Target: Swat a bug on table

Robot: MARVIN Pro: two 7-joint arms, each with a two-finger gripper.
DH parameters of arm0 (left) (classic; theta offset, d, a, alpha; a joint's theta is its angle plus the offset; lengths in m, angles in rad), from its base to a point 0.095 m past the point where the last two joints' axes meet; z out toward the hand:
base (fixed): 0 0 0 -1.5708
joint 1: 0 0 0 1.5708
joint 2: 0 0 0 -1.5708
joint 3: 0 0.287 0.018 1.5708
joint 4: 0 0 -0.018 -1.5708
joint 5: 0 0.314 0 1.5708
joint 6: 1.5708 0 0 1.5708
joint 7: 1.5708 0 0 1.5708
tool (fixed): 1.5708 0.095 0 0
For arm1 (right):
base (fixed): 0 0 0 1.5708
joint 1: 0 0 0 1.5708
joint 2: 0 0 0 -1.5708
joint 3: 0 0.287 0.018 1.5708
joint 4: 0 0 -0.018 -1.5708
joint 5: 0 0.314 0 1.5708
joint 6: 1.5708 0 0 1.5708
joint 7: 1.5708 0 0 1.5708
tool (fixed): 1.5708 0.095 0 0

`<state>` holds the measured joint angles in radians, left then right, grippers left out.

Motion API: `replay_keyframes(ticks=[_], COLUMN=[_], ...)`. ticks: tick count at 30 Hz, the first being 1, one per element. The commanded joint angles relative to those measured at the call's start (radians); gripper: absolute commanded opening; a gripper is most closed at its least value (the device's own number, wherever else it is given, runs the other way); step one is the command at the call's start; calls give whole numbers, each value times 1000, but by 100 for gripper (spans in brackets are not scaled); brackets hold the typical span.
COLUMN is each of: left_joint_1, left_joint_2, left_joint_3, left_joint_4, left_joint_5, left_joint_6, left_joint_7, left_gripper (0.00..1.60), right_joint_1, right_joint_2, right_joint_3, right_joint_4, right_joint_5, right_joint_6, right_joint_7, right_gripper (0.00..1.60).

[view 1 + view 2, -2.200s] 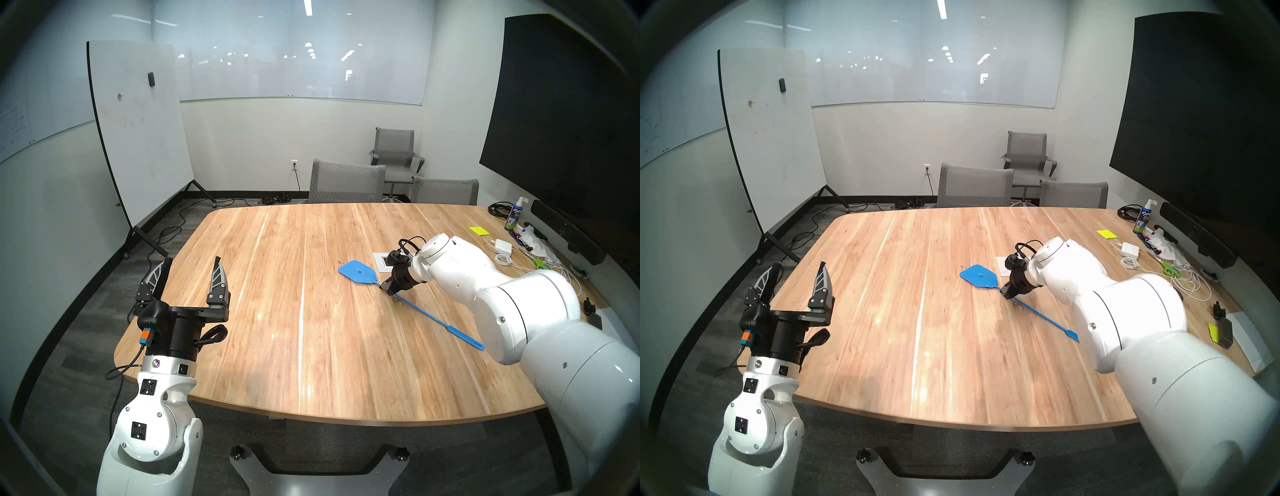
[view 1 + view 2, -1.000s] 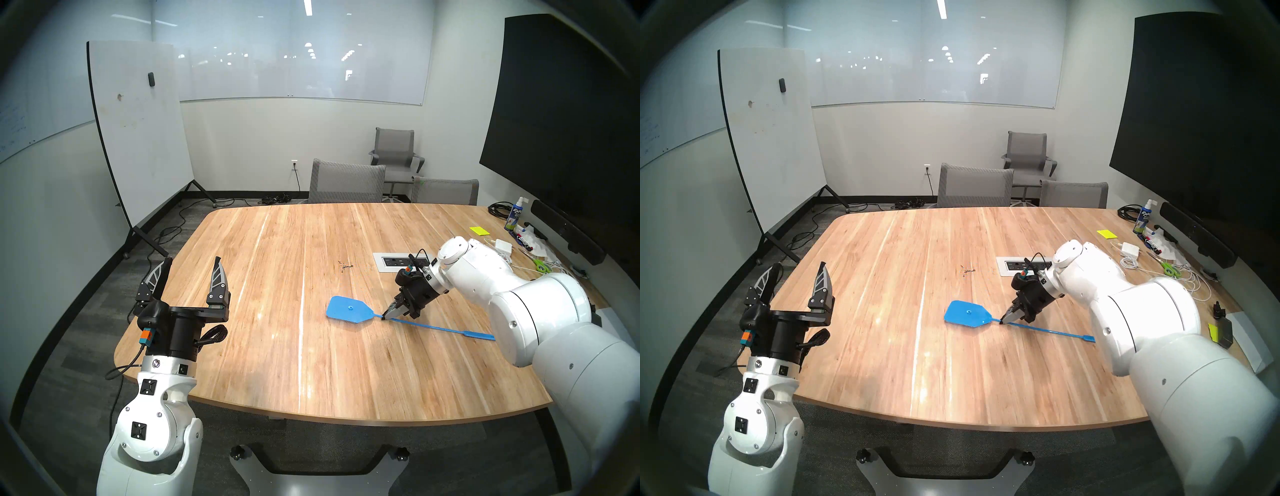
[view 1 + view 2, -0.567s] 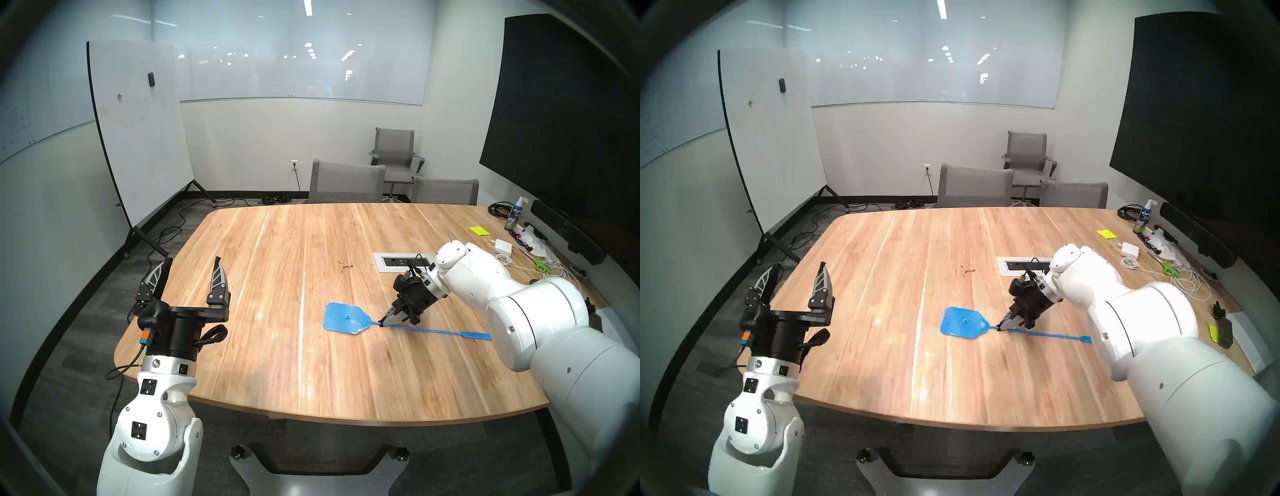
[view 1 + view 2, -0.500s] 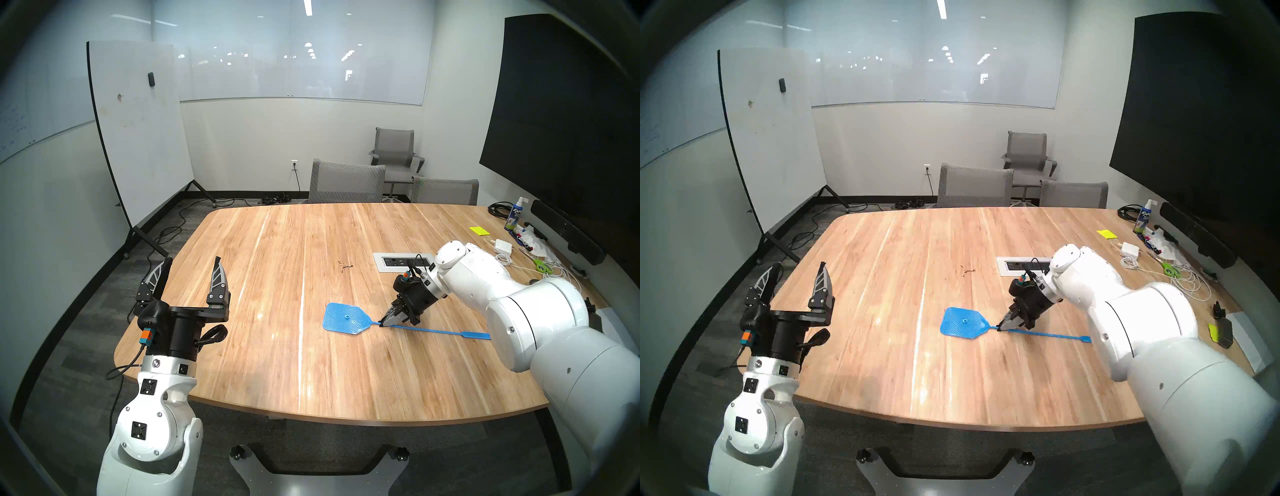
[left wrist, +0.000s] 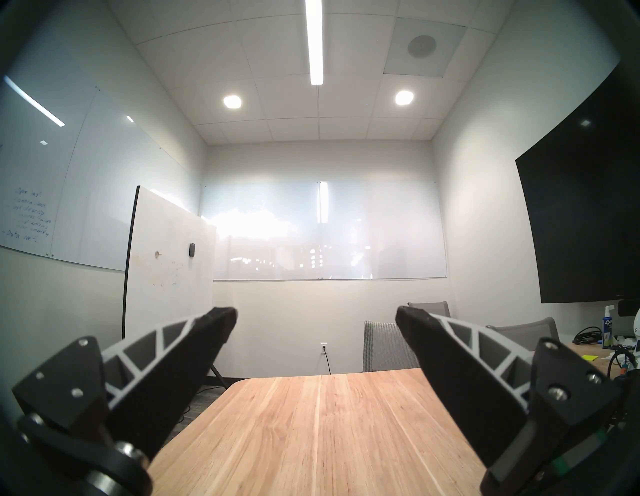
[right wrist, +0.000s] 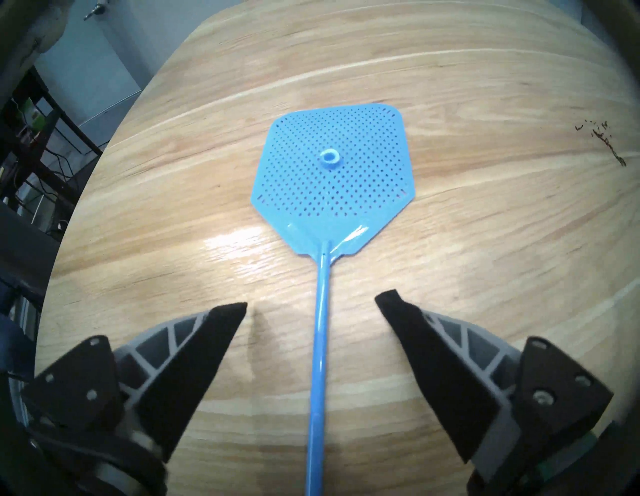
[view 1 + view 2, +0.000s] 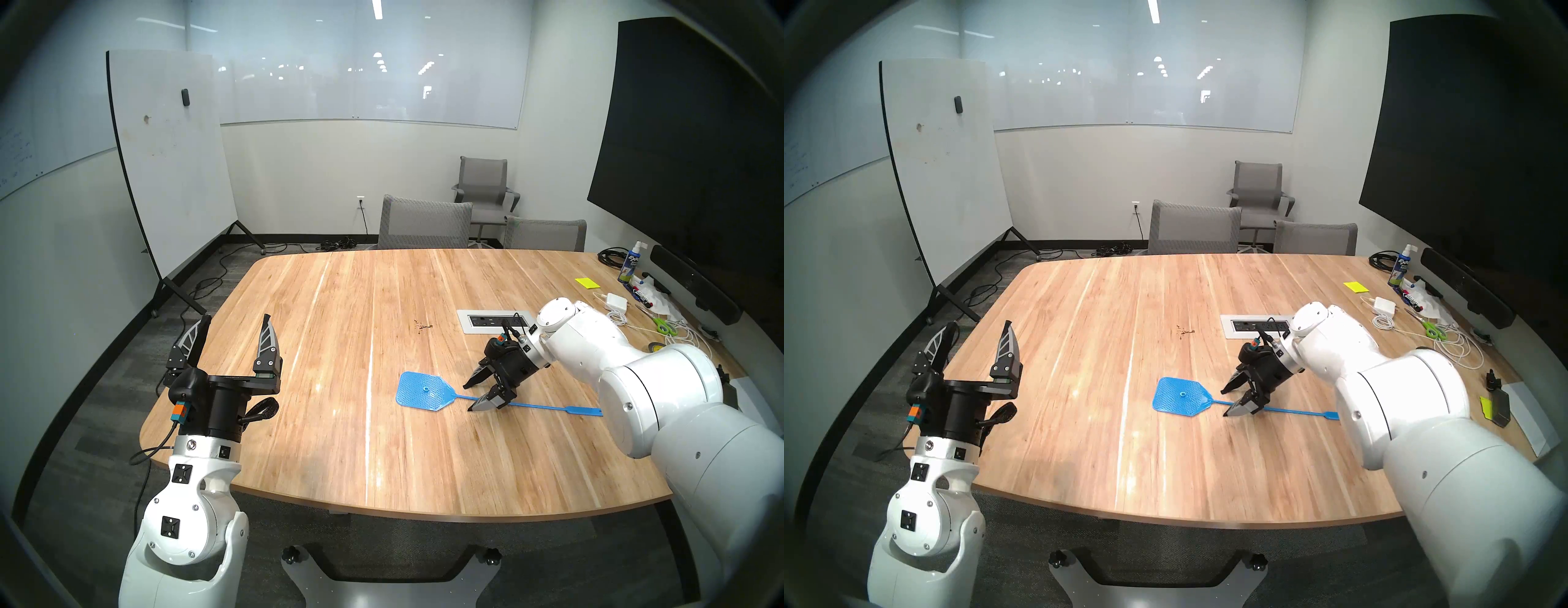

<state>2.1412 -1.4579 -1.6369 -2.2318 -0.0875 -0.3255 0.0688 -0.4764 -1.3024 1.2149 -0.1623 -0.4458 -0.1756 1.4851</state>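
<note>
A blue fly swatter [image 7: 424, 390] [image 7: 1180, 395] [image 6: 332, 180] lies flat on the light wooden table [image 7: 339, 424]. Its thin handle runs between the spread fingers of my right gripper [image 7: 469, 398] [image 7: 1226, 403] [image 6: 311, 304], which stands open just above it and touches nothing. The bug [image 7: 422, 327] [image 7: 1183, 331] [image 6: 604, 138] is a small dark speck cluster on the wood, beyond the swatter's head and left of the white power outlet panel [image 7: 494, 320]. My left gripper [image 7: 235, 329] [image 5: 316, 313] is open and empty, raised over the table's near left corner.
Chargers, white cables, green scissors, a spray bottle and yellow notes clutter the table's right end [image 7: 645, 310]. Grey chairs [image 7: 424, 223] stand at the far edge. A rolling whiteboard [image 7: 169, 170] stands on the left.
My right gripper carried the swatter back from over the bug, laid it flat on the table, then opened and let go of the handle. The left arm has not moved.
</note>
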Motion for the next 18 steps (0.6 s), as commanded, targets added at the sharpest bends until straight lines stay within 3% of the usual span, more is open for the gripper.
replay_keyframes(ticks=[1,18], left_joint_1=[-3,-6], left_joint_2=[1,1], left_joint_3=[1,1], left_joint_4=[-17,-12], left_joint_5=[1,1], left_joint_6=[-5,-5], left_joint_7=[-1,-1], left_gripper=[160,160], right_joint_1=[61,124], right_joint_2=[44,164], right_joint_3=[19,128], right_joint_4=[-33,-61], right_joint_5=[12,63], right_joint_6=[-4,46], right_joint_7=[-2,-19], right_gripper=[160,160])
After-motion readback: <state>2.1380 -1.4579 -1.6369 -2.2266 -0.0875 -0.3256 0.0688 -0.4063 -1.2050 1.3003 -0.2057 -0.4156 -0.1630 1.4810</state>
